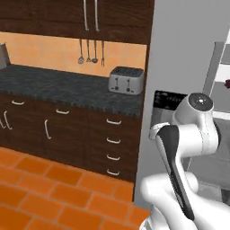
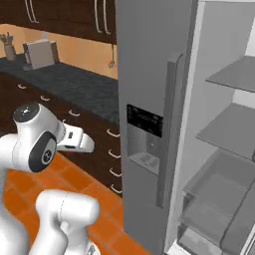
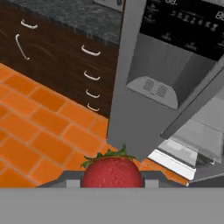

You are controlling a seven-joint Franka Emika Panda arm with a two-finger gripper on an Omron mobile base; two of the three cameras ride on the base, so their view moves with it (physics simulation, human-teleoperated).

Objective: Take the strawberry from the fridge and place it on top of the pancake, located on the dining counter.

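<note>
A red strawberry [image 3: 112, 171] with green leaves sits between my fingertips at the bottom of the hand view, and my gripper [image 3: 112, 178] is shut on it. Just ahead stands the grey fridge [image 3: 144, 87] with its black dispenser panel [image 3: 188, 26]. From the base views, the fridge [image 1: 179, 49] has one door closed [image 2: 149, 74], while the other side stands open onto glass shelves [image 2: 229, 124]. My arm [image 1: 188, 134] is raised in front of the closed door. The pancake and the dining counter are out of view.
Left of the fridge runs a dark grey worktop [image 1: 58, 87] with a toaster [image 1: 126, 80] on it and wood drawers [image 1: 112, 143] below. Utensils [image 1: 90, 51] hang on the wall. The orange tiled floor [image 1: 45, 188] lies open to the left.
</note>
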